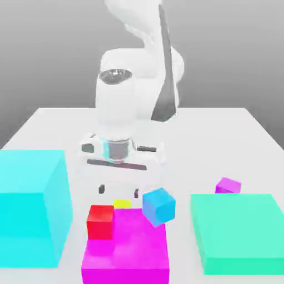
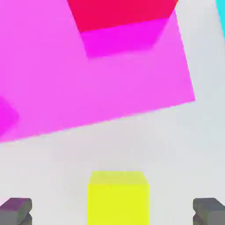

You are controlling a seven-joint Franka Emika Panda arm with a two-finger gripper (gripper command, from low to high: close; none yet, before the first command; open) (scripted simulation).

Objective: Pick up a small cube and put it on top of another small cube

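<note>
The small yellow cube [image 1: 122, 203] [image 2: 117, 197] rests on the white table just behind the big magenta block [image 1: 126, 247] [image 2: 88, 79]. My gripper [image 1: 118, 191] [image 2: 112, 212] hangs right over it, open. In the hand view its dark fingertips [image 2: 16, 211] stand wide on either side of the cube, not touching it. A small red cube [image 1: 101, 222] [image 2: 118, 13] sits on the magenta block's top, toward the exterior view's left. A small blue cube [image 1: 159, 206] stands tilted at the block's far corner on the exterior view's right.
A tall cyan block [image 1: 30, 205] stands at the exterior view's left and a flat green block [image 1: 241, 230] at its right. A small purple cube [image 1: 228, 186] lies behind the green block. The white table [image 1: 55, 127] stretches back past the arm's base.
</note>
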